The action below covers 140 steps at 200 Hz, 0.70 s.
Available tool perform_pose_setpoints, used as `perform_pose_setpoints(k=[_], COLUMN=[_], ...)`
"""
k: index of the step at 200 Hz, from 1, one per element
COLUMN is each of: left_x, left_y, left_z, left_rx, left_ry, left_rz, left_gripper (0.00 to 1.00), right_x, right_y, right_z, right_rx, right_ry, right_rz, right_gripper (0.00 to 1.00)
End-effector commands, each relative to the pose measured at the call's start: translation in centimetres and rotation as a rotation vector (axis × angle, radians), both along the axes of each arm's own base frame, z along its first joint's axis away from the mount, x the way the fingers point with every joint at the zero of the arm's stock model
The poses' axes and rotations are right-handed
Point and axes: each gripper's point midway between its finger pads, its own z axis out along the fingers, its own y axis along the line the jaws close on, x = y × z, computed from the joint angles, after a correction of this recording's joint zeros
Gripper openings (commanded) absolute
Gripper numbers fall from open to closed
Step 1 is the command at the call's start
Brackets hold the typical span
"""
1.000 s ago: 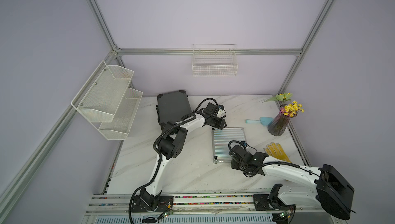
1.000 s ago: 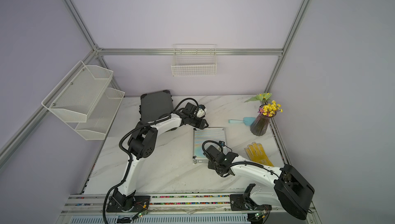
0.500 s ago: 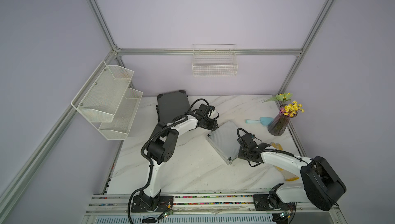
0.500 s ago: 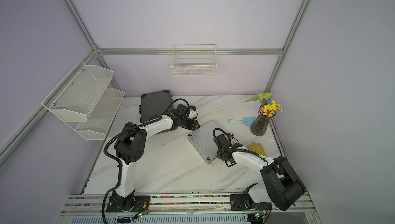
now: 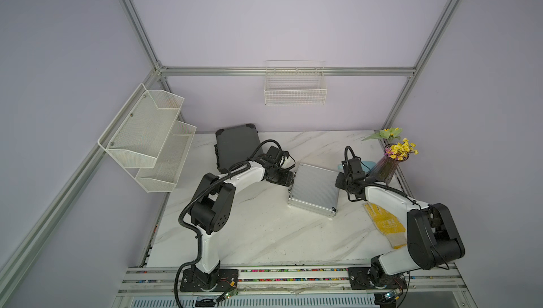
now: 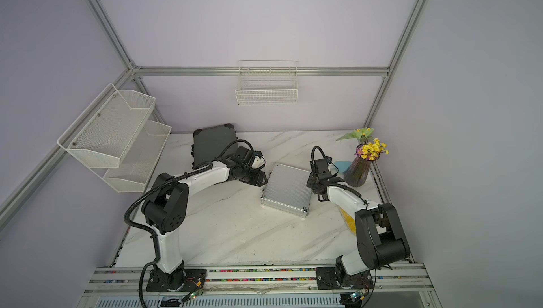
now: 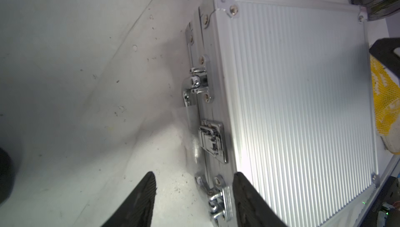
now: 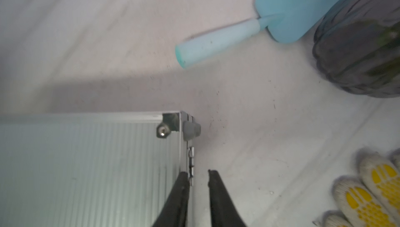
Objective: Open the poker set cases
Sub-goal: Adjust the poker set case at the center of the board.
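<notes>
Since a second ago the silver case (image 5: pixel 314 187) has been swinging round on the desk (image 5: pixel 264 233); in both top views it is lying askew and closed between my left claw (image 5: pixel 289 181) and right claw (image 5: pixel 340 181), while the dark grey case (image 5: pixel 236 145) is lying shut at the far left. From the left wrist, my left claw (image 7: pixel 194 175) is standing spread astride the silver case's (image 7: pixel 292 85) latch edge. From the right wrist, my right claw (image 8: pixel 197 171) is hanging slightly parted at the hinge edge, pinching nothing

Dark case (image 5: pixel 235 148) — near corner hidden (behind left arm (image 5: pixel 249 174)).
</notes>
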Motion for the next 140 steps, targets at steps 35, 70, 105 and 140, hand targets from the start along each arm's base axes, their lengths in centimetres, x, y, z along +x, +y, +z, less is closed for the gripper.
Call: perform_pose_setpoints(k=[35,70,105,140], left_x=[5.2,8.9,11.5,13.2], left_y=[-4.3,-8.3,-11.0,-11.8], left_z=[10.3,11.3,9.8,5.9], left_rx=[-0.14,-0.209,-0.274,-0.277], left_ry=[-0.25,-0.321,-0.297,-0.226], left_rz=[-0.073,-0.169,-0.171,-0.108], left_gripper=[0.65,0.64,0.58,0.53], right_x=[-4.4,-9.4,-13.9,-16.3], right_y=[2.4,8.8,14.5,17.2], right_z=[6.3,7.5,7.5,2.8], right_rx=[0.174,0.332,0.45,0.354], right_ry=[-0.047,-0.038,-0.03,0.134], right_rz=[0.1,0.217,0.333,0.393], right_gripper=[0.45,0.37,0.15,0.0])
